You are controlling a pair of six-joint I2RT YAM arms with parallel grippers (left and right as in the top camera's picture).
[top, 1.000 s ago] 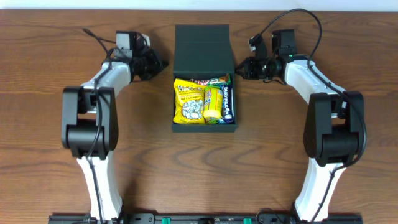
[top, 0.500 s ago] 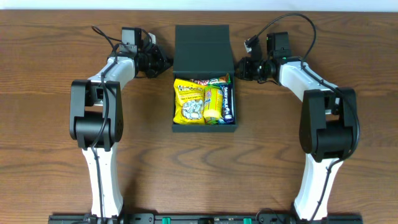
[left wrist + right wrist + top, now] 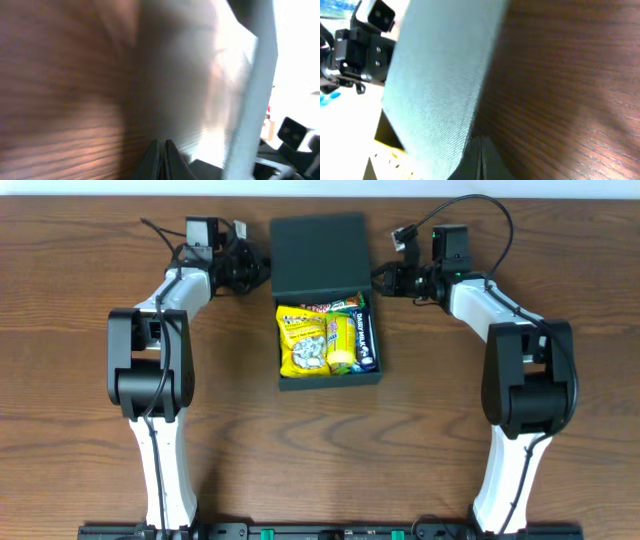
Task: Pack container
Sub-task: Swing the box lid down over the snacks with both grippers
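The dark teal container (image 3: pixel 329 381) sits at the table's middle with yellow, green and blue snack packets (image 3: pixel 325 340) inside. Its flap lid (image 3: pixel 317 255) is raised off the table and tilted. My left gripper (image 3: pixel 263 272) is shut, its tips at the lid's left edge. My right gripper (image 3: pixel 377 277) is shut, its tips at the lid's right edge. In the left wrist view the shut fingers (image 3: pixel 162 150) point under the blurred lid (image 3: pixel 200 75). In the right wrist view the shut fingers (image 3: pixel 481 145) sit under the teal lid (image 3: pixel 440 75).
The wooden table (image 3: pixel 90 410) surrounds the container. Both arms reach in from the sides at the far end, with cables looping above the wrists.
Both grippers shifted slightly at the lid's side edges. The lid has lifted from lying flat and now tilts up; the container has turned slightly.
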